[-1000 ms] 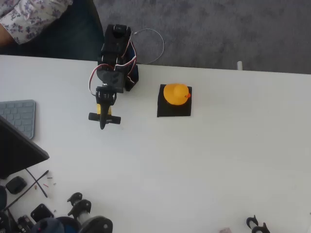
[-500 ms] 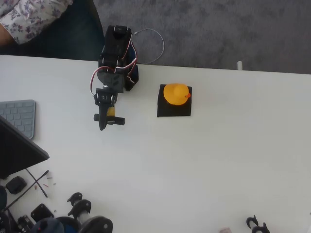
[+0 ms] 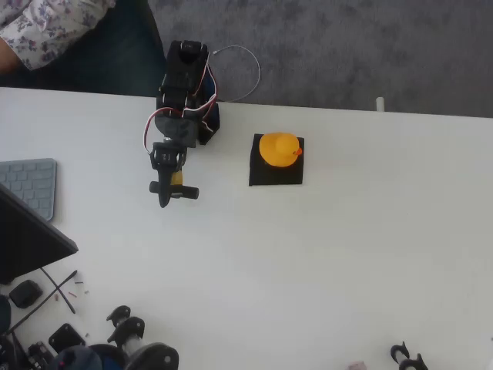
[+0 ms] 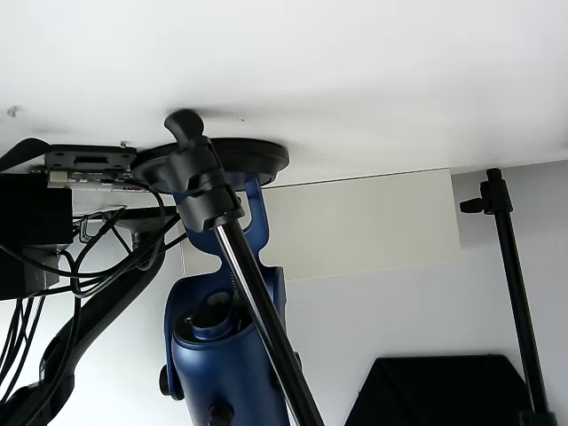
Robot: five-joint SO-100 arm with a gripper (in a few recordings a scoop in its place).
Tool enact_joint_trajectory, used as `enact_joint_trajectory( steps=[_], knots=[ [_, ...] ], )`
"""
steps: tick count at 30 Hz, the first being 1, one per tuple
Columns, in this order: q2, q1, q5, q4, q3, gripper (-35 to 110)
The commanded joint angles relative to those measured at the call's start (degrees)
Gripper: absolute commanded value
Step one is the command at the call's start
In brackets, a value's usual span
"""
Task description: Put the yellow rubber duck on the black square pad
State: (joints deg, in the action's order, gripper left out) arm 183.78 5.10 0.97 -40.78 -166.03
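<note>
In the overhead view the yellow rubber duck [image 3: 279, 149] sits on the back half of the black square pad [image 3: 275, 173], its red beak pointing right. My gripper [image 3: 163, 199] hangs well to the left of the pad, just in front of the black arm base [image 3: 187, 81]. It points toward the near side of the table. Its fingers look shut, with nothing between them, and a small yellow block shows on its body. The duck and the gripper are clearly apart.
A grey keyboard [image 3: 29, 185] and a dark slab [image 3: 31, 243] lie at the left edge. Loose black parts [image 3: 123, 339] crowd the near left corner, and a black clip [image 3: 408, 356] lies near right. A person's flowered sleeve [image 3: 46, 27] shows at the far left. The wrist view looks up at a blue stand [image 4: 222, 337].
The gripper's wrist has turned a little and its crosspiece now sticks out more to the right. The duck stays put on the pad.
</note>
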Motion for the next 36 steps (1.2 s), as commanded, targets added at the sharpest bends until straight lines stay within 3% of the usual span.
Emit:
enact_joint_trajectory(
  steps=[1, 36],
  knots=[
    [1.05, 0.70, 2.20, -0.09, -0.35, 4],
    [1.23, 1.23, 2.90, -0.09, -3.34, 3]
  ],
)
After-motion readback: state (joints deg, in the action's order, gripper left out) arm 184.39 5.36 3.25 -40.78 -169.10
